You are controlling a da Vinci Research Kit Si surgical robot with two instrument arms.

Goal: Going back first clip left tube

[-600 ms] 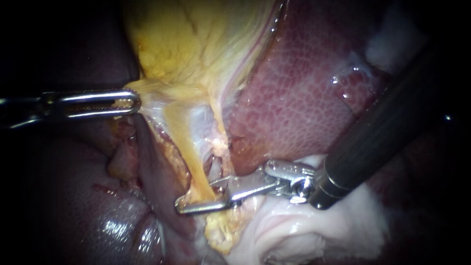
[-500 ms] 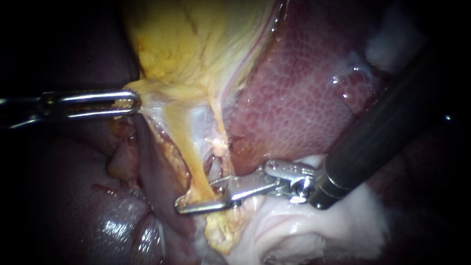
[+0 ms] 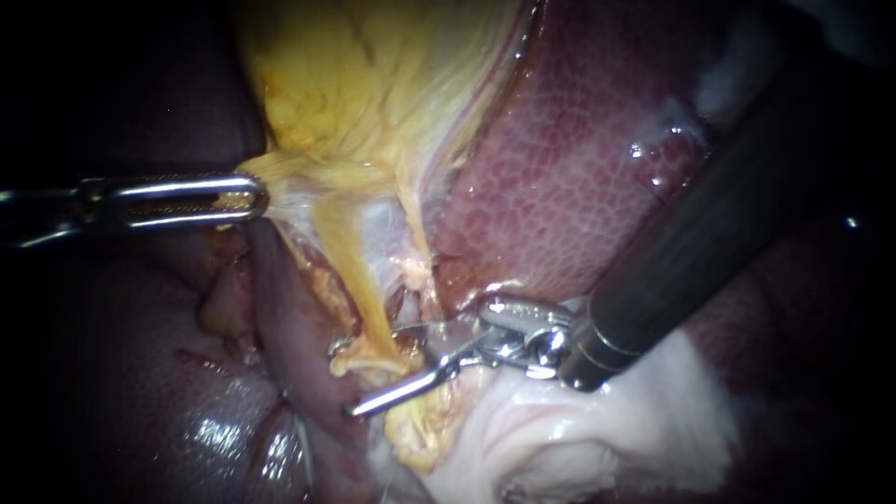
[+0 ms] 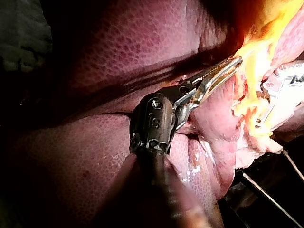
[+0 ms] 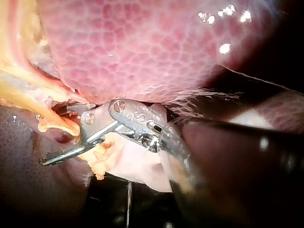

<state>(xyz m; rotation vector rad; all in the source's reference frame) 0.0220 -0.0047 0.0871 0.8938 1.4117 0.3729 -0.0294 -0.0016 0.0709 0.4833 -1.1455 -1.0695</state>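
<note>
The yellow left tube point(image 3: 350, 280) runs down from the gallbladder point(image 3: 355, 84) between the liver lobes. A small pale clip point(image 3: 343, 351) appears to sit across its lower end. My right instrument point(image 3: 373, 370) comes in from the upper right. Its jaws stand open around that end of the tube, the lower jaw slanting down-left beneath it. The right wrist view shows the same: the tube's end point(image 5: 57, 126) lies in the gap of the open jaws of my right instrument point(image 5: 52, 137). My left instrument point(image 3: 252, 198), level from the left, is shut on yellow tissue at the gallbladder's neck point(image 4: 244, 57).
The mottled red liver point(image 3: 579, 168) fills the right and upper right. Another lobe point(image 3: 140, 373) lies lower left. Pale white tissue point(image 3: 579, 439) sits under the right instrument's wrist. A thin pale strand point(image 3: 415, 233) runs beside the tube.
My right instrument's jaws, earlier shut across the tube's lower end, have opened. A clip now shows on the tube. The left instrument has held still.
</note>
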